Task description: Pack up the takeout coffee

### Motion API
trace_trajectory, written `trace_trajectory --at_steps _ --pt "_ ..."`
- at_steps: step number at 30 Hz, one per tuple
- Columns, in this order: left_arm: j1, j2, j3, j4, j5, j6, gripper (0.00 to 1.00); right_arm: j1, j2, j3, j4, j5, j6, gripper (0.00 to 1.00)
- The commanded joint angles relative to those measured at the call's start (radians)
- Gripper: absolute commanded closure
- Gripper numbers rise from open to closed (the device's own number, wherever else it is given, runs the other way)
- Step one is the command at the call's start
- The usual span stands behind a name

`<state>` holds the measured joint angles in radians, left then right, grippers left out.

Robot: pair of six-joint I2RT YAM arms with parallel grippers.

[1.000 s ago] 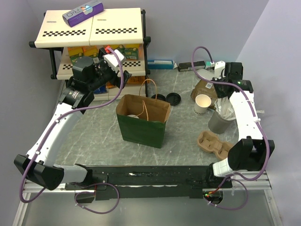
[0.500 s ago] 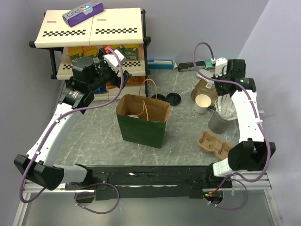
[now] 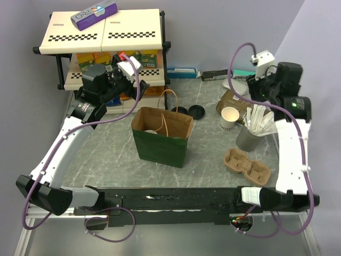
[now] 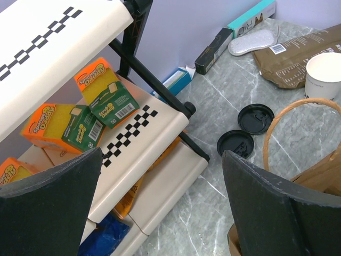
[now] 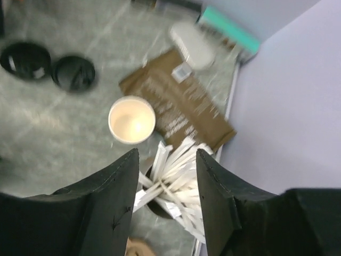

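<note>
Tabletop (image 3: 106, 154): grey marbled surface, lilac walls behind.
Left tool (image 4: 162, 160): fingers spread wide, gripping nothing, beside the shelf (image 4: 53, 32).
Right tool (image 5: 166, 154): fingers apart, nothing between them, above the tumbler of sticks (image 5: 170, 181).
Cup (image 5: 131, 119): upright on the tabletop, near the tumbler and against the brown pouch (image 5: 178, 106); side print too small to read.
Blur: right wrist view smeared, pouch label unreadable.
Writing: sponge packs (image 4: 104, 98) read like Scotch-Brite; box (image 3: 93, 14) atop the shelf reads "RiO".
Bag (image 3: 160, 141): inside mostly hidden; only the overhead view shows something pale in it.
</note>
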<state>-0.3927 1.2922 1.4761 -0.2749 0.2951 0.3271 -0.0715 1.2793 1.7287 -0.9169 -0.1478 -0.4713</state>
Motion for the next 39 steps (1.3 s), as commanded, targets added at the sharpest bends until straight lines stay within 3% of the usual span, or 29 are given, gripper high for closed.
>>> trace_trajectory --at_steps 1,14,23,33,36,39 --pt "0.003 0.007 0.033 -0.001 0.022 0.0 0.01 -0.013 0.106 -0.119 -0.056 -0.003 -0.067 0.46" --pt "0.003 -0.004 0.024 -0.027 0.004 0.012 0.01 -0.036 0.178 -0.187 0.023 0.017 -0.136 0.46" --pt "0.003 -0.005 0.021 -0.032 0.003 0.015 0.01 -0.036 0.183 -0.207 0.0 0.022 -0.136 0.6" --pt "0.003 -0.005 0.016 -0.027 0.006 0.013 0.01 -0.037 0.181 -0.218 -0.014 0.051 -0.133 0.66" --pt "0.003 -0.01 0.012 -0.024 0.006 0.013 0.01 -0.037 0.175 -0.219 -0.017 0.054 -0.135 0.73" --pt "0.003 -0.011 0.009 -0.023 0.007 0.015 0.01 -0.039 0.164 -0.212 -0.02 0.041 -0.138 0.9"
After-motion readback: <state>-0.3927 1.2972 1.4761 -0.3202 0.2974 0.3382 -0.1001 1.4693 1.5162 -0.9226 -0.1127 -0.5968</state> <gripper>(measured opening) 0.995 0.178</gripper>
